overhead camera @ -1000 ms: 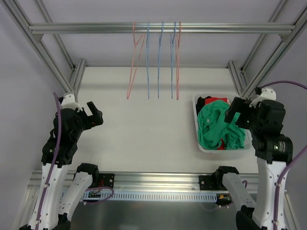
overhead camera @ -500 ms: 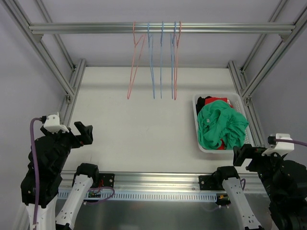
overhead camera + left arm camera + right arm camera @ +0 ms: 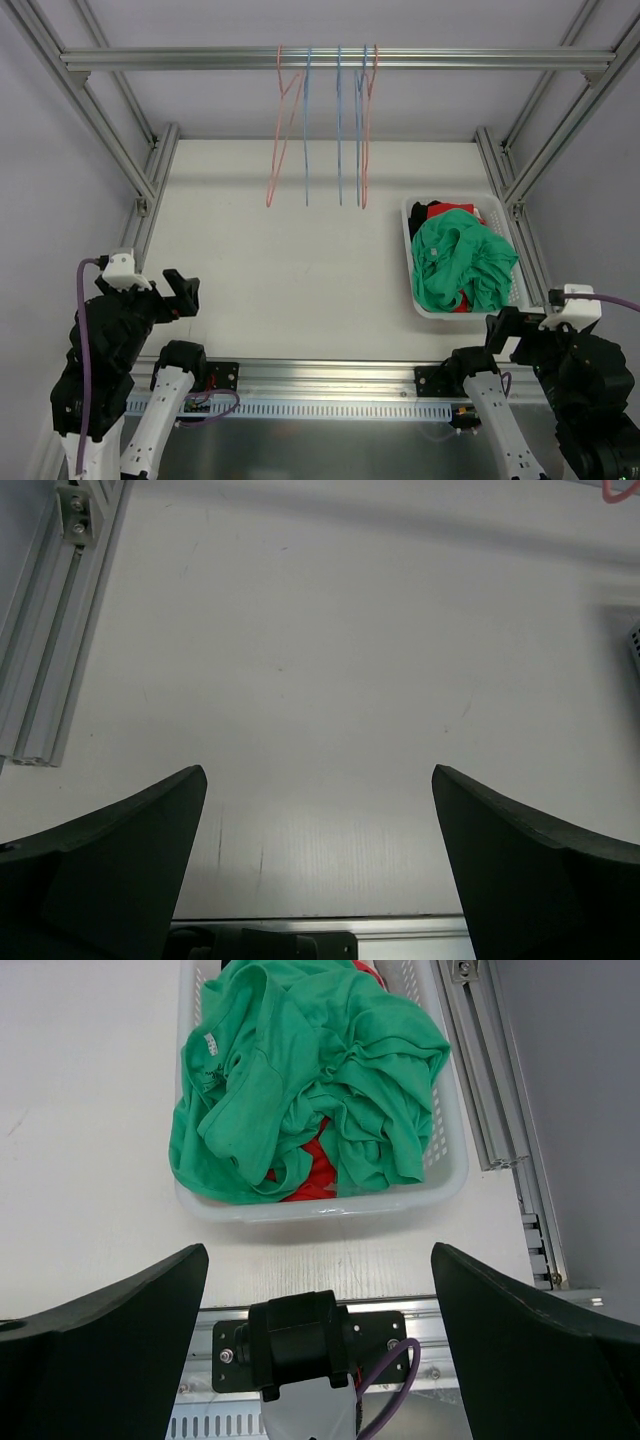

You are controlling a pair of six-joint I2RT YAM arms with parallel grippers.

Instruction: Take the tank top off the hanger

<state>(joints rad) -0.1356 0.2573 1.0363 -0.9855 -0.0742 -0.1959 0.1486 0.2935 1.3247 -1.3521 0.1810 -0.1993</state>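
The left end effector (image 3: 315, 780) has its two dark fingers (image 3: 120, 850) far apart. Nothing is between them. Under it is only the bare white desk (image 3: 320, 630). A gray metal rail (image 3: 50, 640) runs along the desk at 9 o'clock in the left wrist view. From the top camera this end effector sits at 8 o'clock, by the near left corner of the desk.

The right end effector (image 3: 320, 1255) has its fingers wide apart too, and it holds nothing. It hangs over the near edge of the desk, at 4 o'clock from the top camera. Right under it is the black arm mount (image 3: 300, 1345) with a purple cable (image 3: 385, 1400) curling out of it.

Just past the mount, toward 12 o'clock in the right wrist view, stands a white basket (image 3: 330, 1207). The basket is full of clothes. On top lies the green tank top (image 3: 300, 1070), all bunched up, with a small white tag (image 3: 208, 1042) showing. It spills a little over the basket wall at 9 o'clock. A red cloth (image 3: 305, 1175) peeks out from under it. A black cloth (image 3: 418, 208) shows in the far corner of the basket. From the top camera the basket sits at 3 o'clock on the desk.

At 12 o'clock, pink and blue hangers (image 3: 339, 130) hang in a row from a silver bar (image 3: 150, 60). They are well apart from the basket and from both end effectors.
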